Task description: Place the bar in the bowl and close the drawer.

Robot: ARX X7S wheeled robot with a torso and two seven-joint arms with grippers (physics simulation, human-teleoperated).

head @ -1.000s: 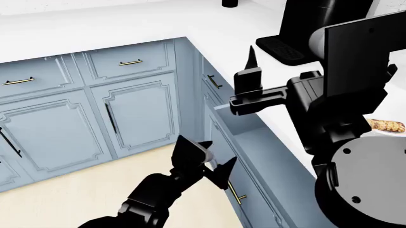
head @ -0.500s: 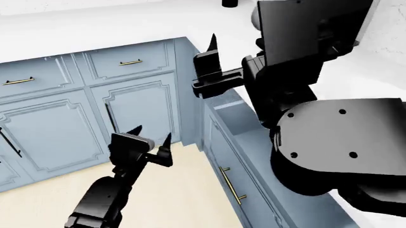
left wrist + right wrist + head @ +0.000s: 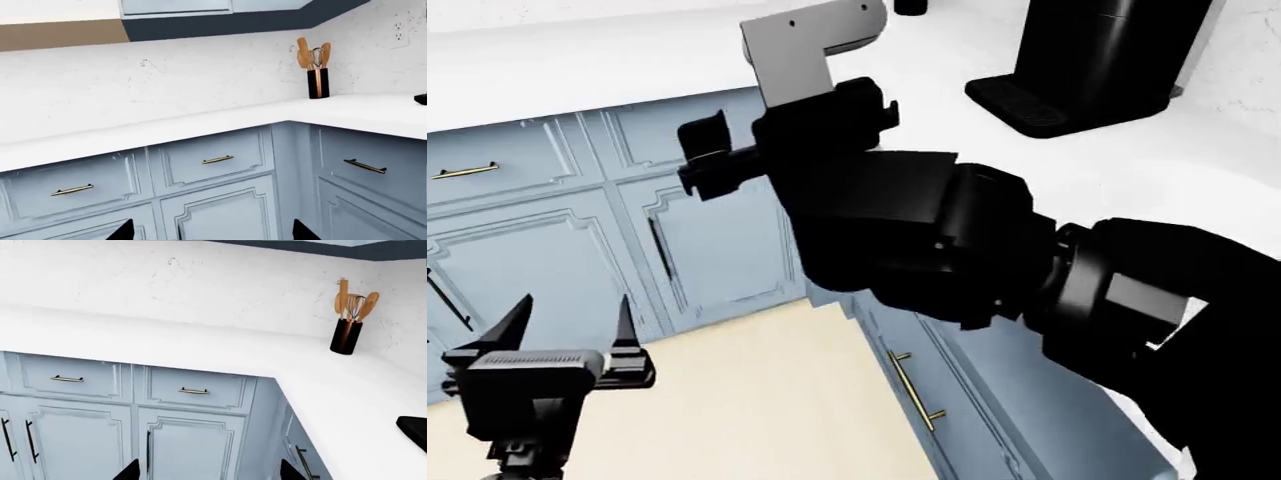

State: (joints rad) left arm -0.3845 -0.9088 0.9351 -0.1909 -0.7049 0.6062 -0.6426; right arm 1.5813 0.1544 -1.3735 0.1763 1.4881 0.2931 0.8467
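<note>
In the head view my right arm fills the middle and hides most of the right-hand cabinet run. Below it shows the drawer (image 3: 961, 410), seen as its blue-grey front with a gold handle; its inside is partly covered by the arm. The bar and the bowl are hidden. My right gripper (image 3: 701, 160) hangs in front of the corner cabinets; the right wrist view shows the right gripper (image 3: 210, 472) open and empty. Low at the left, over the floor, my left gripper (image 3: 571, 315) stands open with nothing in it. In its own view the left gripper (image 3: 213, 232) faces cabinet doors.
A black coffee machine (image 3: 1094, 60) stands on the white counter (image 3: 587, 70) at the back right. A dark utensil holder (image 3: 347, 335) sits in the counter's corner, and the left wrist view shows the utensil holder (image 3: 317, 82) too. Panelled blue-grey doors (image 3: 721, 240) line the wall above a tan floor (image 3: 761, 400).
My right arm has swung left, from above the drawer to in front of the corner cabinets. The left gripper has drawn back from the drawer front to the lower left.
</note>
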